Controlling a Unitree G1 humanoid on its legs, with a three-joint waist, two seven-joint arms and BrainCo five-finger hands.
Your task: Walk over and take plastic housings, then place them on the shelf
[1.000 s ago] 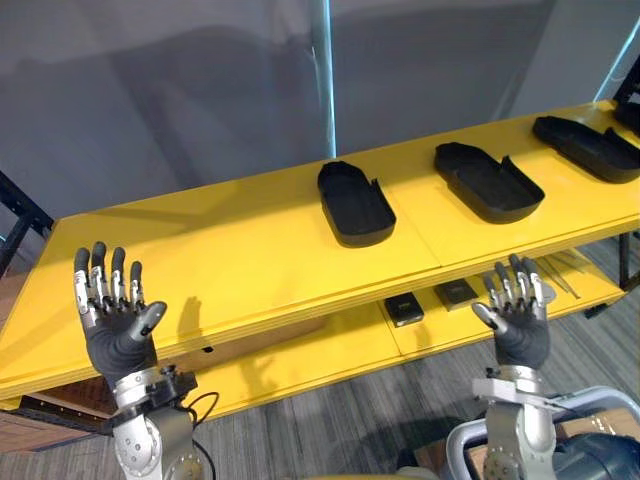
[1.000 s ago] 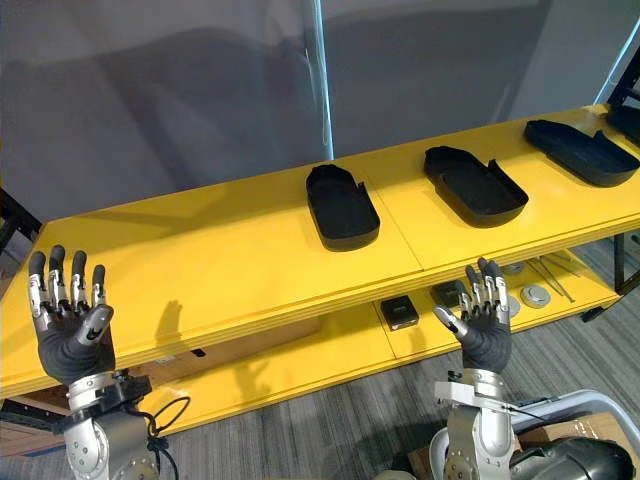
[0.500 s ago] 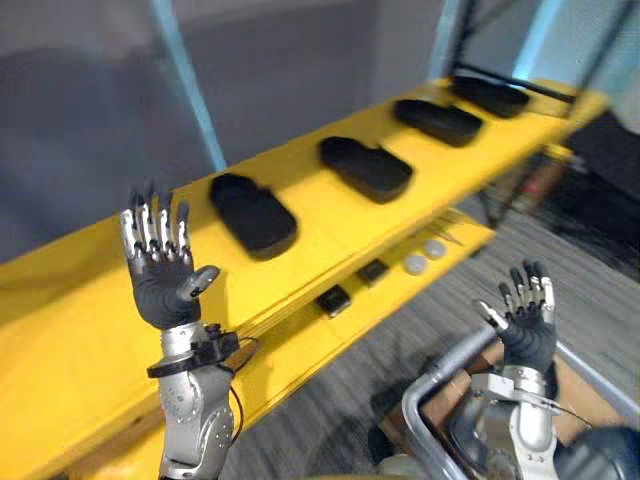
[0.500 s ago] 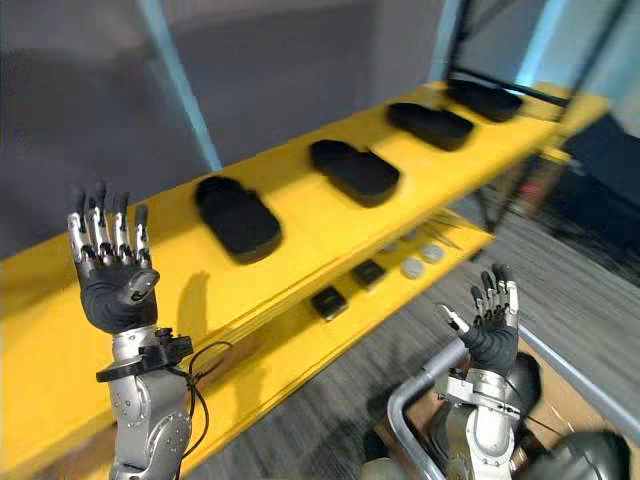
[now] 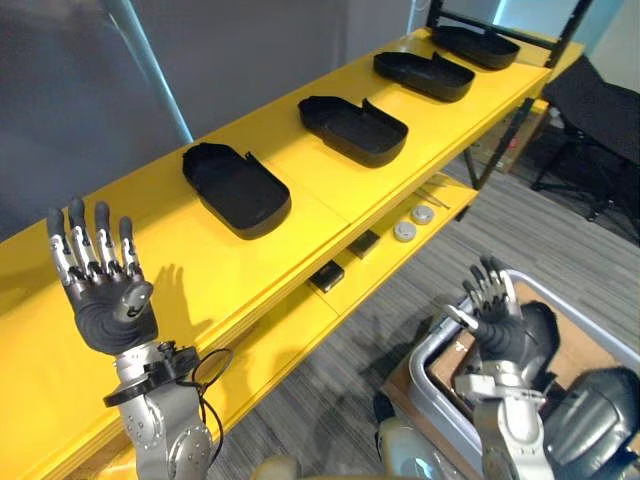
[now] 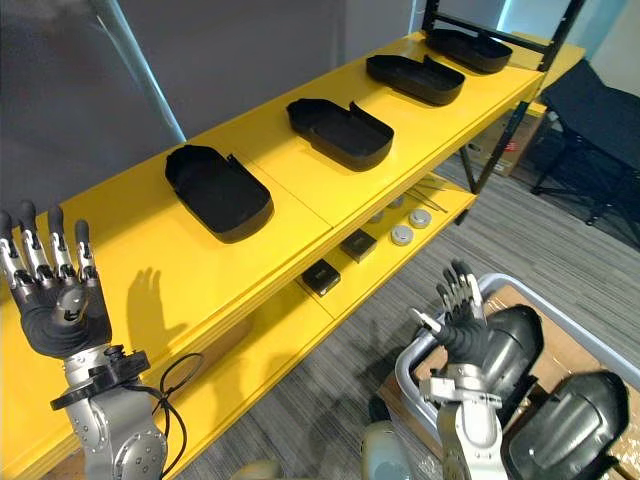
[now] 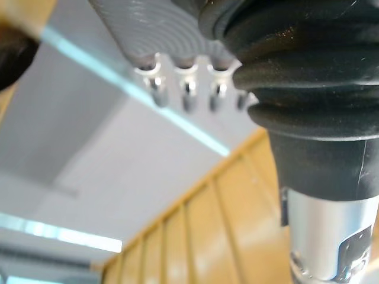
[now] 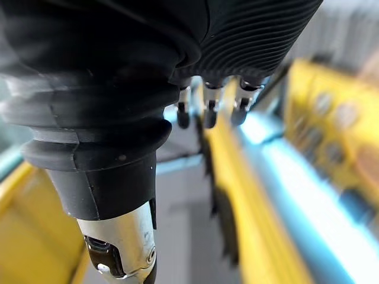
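Fingers [image 5: 101, 245] spread and empty on left hand [image 5: 110, 305] and right hand [image 5: 497, 322], likely free to fetch more, since four housings [image 5: 237, 190] already sit spaced along the shelf [image 5: 200, 275] toward its right end.

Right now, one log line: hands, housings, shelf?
left hand: open, empty, raised | right hand: open, empty | plastic housings: four in a row on yellow shelf top

Four black housings [image 5: 237, 190] atop yellow shelf [image 5: 200, 262]
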